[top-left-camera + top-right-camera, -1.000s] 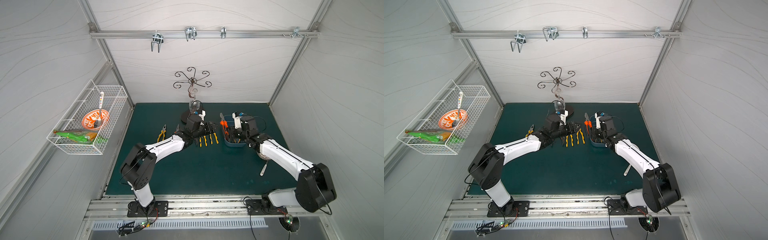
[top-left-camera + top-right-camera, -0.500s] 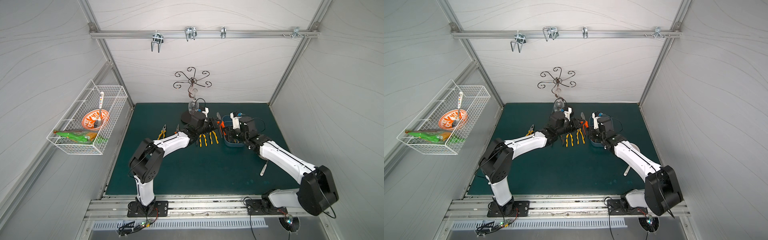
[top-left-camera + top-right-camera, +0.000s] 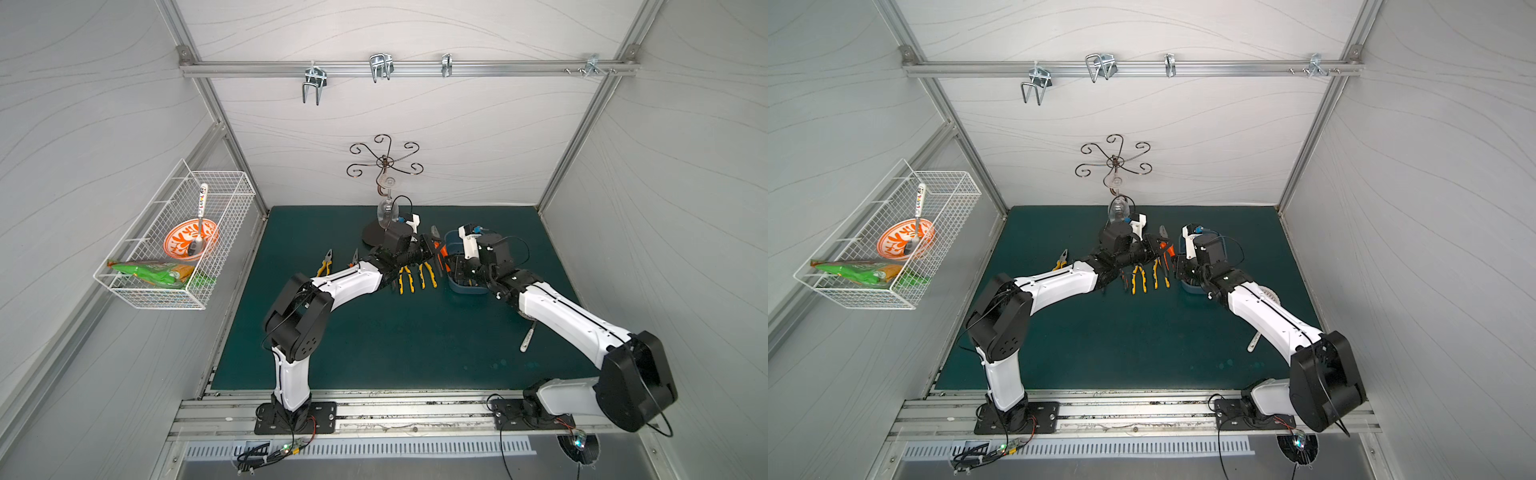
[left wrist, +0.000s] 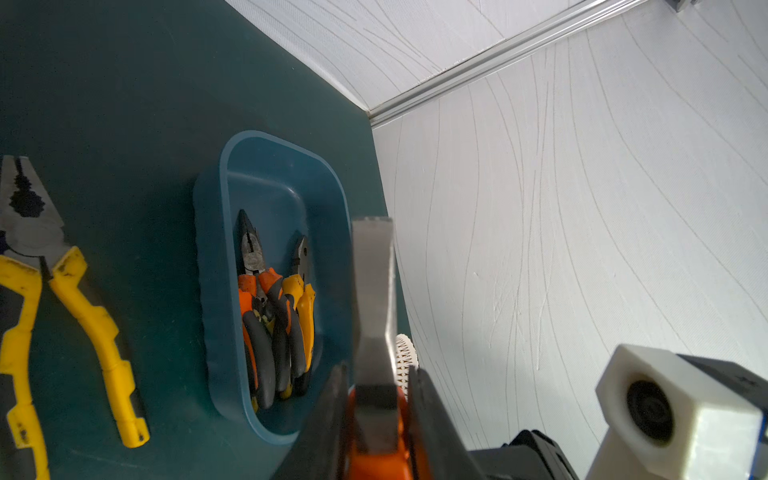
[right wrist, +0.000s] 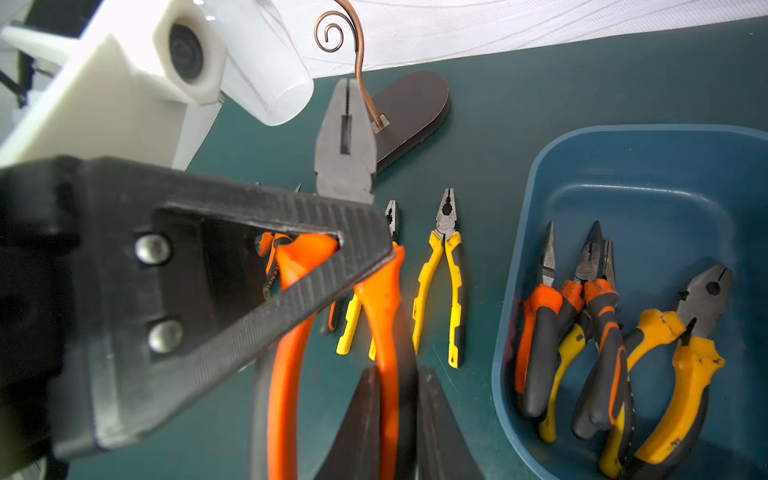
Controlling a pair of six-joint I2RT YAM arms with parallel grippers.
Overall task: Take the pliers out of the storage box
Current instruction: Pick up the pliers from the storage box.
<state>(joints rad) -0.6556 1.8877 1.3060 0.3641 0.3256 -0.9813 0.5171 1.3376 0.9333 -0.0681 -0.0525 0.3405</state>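
1. The green mat (image 3: 374, 353) is flat and matte. Both arms cover its far middle in both top views.
2. A white wire-mesh basket (image 3: 158, 297) hangs on the left wall. It holds a patterned orange bowl (image 3: 183, 245), a spoon (image 3: 199, 224) and a green packet (image 3: 149, 272).
3. The storage box (image 5: 623, 166) is a smooth blue plastic tub with rounded corners. It sits on the mat, and in both top views the right arm (image 3: 561, 316) hides most of it.
4. The pliers in the box (image 5: 598, 299) lie with their orange-and-black and yellow-and-black handles overlapping, so the count is hard to make out.
5. The orange-handled pliers (image 5: 345, 145) have a grey steel head and are held outside the box. Their handles are cut off at the edge of the right wrist view.
6. Yellow-handled pliers (image 3: 405, 278) lie side by side on the mat beside the box.
7. The left gripper (image 4: 376, 374) has ribbed black fingers clamped on the orange-handled pliers just below the head. The right gripper (image 5: 399, 374) pinches one orange handle.
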